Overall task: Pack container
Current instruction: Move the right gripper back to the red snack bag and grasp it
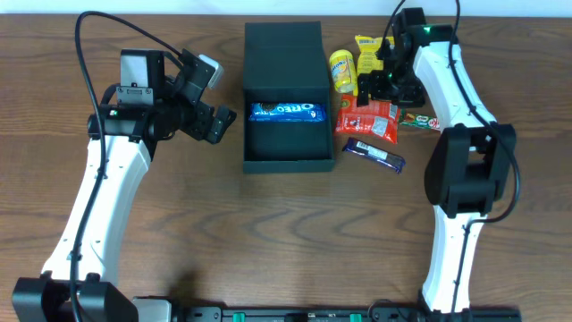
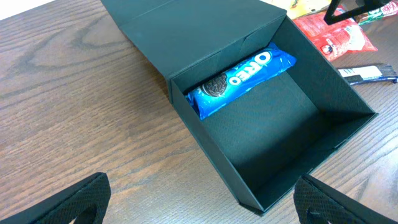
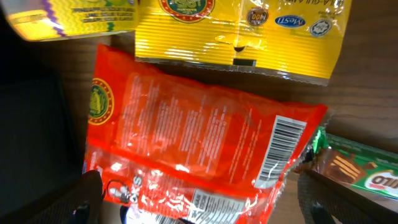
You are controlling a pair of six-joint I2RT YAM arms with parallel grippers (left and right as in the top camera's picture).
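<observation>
The container (image 1: 288,164) is a matte black square box in the middle of the table, its flap lid (image 1: 283,49) folded back. A blue Oreo packet (image 1: 286,112) lies across its far part, also seen in the left wrist view (image 2: 245,74). My left gripper (image 1: 221,122) hovers open just left of the box, and nothing lies between its fingers (image 2: 87,199). My right gripper (image 1: 380,85) hangs open over a red snack packet (image 3: 199,137), its fingertips (image 3: 87,196) straddling the packet's lower end.
Right of the box lie the red packet (image 1: 368,121), a yellow packet, a yellow tub, a dark purple bar (image 1: 375,155) and a green Milo bar (image 1: 420,121). The box wall (image 3: 31,124) is close on the right gripper's left.
</observation>
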